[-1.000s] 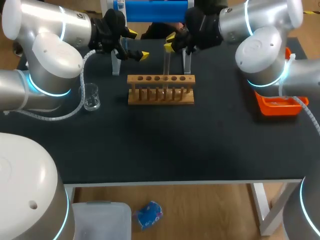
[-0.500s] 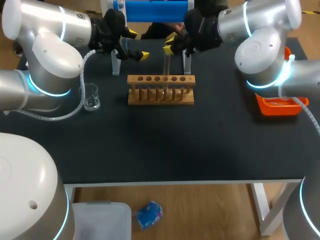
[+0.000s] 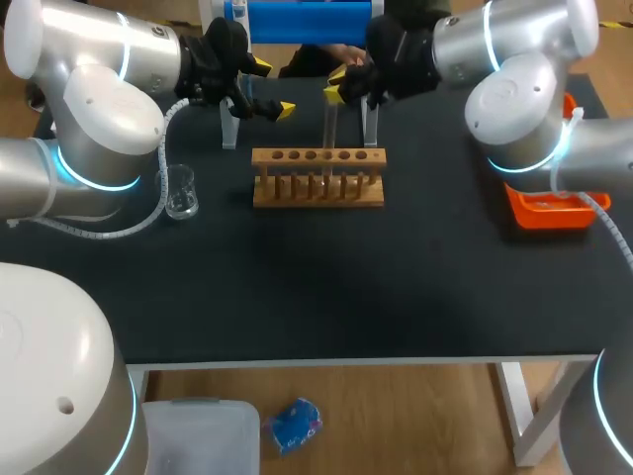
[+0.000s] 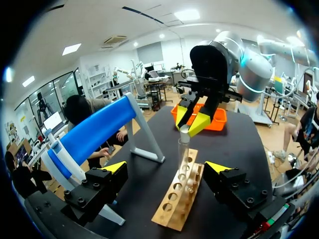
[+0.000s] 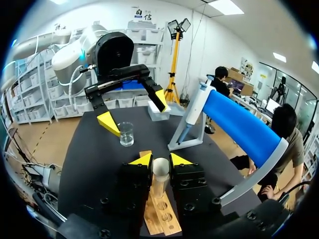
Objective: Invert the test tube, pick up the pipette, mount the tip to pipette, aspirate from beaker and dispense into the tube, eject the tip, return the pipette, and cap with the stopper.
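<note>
One tube stands upright at the one rack, clamped by the right gripper. The left gripper gapes, holding nothing. One beaker stands apart; all are near the table's far edge.

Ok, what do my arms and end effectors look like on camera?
The left arm and right arm are silver-grey, with rounded joints ringed by glowing cyan bands. A white ribbed cable runs along each. The left end effector and right end effector are black, bolted blocks, each ending in two bright yellow wedge tips.
</note>
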Motion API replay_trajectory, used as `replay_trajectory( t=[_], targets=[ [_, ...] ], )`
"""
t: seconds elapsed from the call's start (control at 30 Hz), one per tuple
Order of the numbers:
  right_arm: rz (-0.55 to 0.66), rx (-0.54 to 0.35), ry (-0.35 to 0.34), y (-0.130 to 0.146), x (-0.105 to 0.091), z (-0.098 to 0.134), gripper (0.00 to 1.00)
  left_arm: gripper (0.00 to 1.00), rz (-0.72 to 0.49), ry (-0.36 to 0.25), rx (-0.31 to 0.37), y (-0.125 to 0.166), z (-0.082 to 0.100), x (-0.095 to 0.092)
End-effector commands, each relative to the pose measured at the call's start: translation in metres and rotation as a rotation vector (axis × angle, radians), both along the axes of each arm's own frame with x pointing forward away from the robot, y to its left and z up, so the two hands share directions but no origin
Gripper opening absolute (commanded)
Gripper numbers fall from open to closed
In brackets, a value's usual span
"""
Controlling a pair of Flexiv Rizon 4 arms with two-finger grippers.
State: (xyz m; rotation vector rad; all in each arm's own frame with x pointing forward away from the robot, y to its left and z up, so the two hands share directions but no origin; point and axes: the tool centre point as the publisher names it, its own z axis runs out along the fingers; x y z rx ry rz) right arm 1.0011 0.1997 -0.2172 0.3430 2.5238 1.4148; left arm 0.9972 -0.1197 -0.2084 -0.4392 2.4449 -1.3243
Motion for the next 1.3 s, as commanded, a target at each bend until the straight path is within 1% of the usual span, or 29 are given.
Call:
replay_trajectory(
  t=[0.03, 0.63, 1.0, 1.3],
  targets=[
    [0.001, 0.01, 0.0, 0.0, 0.0, 0.0, 0.0, 1.0, -0.001, 0.004, 0.003, 0.0, 0.001, 0.0],
    [-0.002, 0.013, 0.025, 0.001, -0.005, -0.007, 0.0, 1.0, -0.001, 0.004, 0.003, 0.0, 0.001, 0.0],
    [-0.005, 0.023, 0.007, 0.0, -0.004, 0.002, 0.0, 1.0, -0.001, 0.004, 0.003, 0.0, 0.001, 0.0],
    [-0.005, 0.024, 0.012, -0.001, -0.009, 0.0, 0.0, 1.0, -0.001, 0.004, 0.003, 0.0, 0.001, 0.0]
  ],
)
